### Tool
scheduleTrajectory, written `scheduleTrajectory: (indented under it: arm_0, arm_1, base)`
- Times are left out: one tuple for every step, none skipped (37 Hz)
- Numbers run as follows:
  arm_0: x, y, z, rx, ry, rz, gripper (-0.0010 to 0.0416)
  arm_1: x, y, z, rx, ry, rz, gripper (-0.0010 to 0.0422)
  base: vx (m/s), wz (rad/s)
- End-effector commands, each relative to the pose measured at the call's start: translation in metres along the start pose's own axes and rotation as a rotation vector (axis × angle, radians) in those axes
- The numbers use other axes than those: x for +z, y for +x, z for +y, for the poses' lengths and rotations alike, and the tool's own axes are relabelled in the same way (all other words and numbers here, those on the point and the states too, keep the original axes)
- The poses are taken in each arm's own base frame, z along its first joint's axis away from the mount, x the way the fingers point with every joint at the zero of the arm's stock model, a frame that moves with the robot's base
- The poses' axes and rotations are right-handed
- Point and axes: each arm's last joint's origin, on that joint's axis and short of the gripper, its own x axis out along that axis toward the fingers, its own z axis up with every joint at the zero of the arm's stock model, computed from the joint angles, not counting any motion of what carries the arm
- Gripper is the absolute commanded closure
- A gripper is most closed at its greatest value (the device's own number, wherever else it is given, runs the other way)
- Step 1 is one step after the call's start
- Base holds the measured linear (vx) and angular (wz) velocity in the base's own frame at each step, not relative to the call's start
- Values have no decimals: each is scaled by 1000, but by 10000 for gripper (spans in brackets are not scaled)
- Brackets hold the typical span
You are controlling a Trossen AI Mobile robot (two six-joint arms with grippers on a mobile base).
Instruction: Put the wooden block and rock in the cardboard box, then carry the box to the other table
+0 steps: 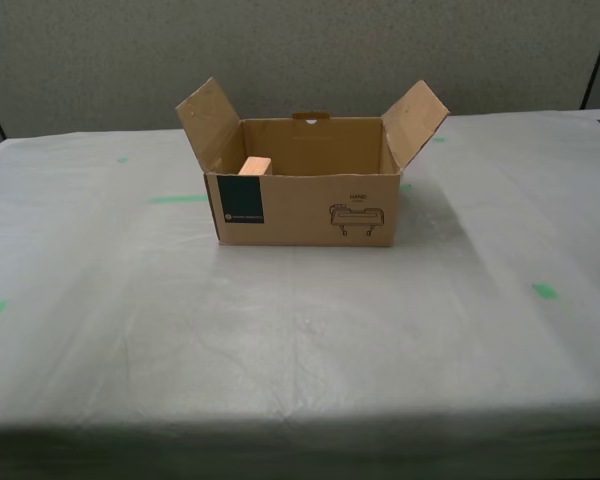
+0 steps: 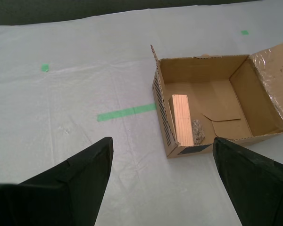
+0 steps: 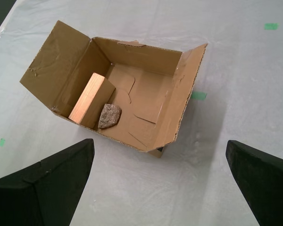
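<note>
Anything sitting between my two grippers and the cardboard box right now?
Nothing visible. Only bare table covering lies between my open second gripper and the cardboard box, and likewise ahead of my open first gripper.

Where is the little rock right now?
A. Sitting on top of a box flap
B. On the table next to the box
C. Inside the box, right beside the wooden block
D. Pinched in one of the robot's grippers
C. Both wrist views show the rock lying on the floor of the cardboard box, right against the wooden block; my first gripper and my second gripper are open and empty.
</note>
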Motion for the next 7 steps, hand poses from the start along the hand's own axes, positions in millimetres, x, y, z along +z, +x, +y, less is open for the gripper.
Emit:
scheduleTrajectory:
  arm_0:
    - [0,0,0,-1,0,-2,16]
    - [0,0,0,-1,0,-2,16]
    - [0,0,0,-1,0,-2,16]
    - [0,0,0,-1,0,-2,17]
    - [0,0,0,-1,0,-2,17]
    - [0,0,0,-1,0,-2,16]
    - [0,0,0,-1,0,-2,16]
  arm_1:
    - [0,0,0,1,2,-2,126]
    - [0,0,0,1,2,-2,126]
    - [0,0,0,1,2,-2,126]
    - [0,0,0,1,2,-2,126]
    - [0,0,0,1,2,-2,126]
    - [0,0,0,1,2,-2,126]
    - [0,0,0,1,2,-2,126]
  base:
    - [0,0]
    - [0,0]
    - [0,0]
    - [0,0]
    - [0,0]
    - [0,0]
    - [0,0]
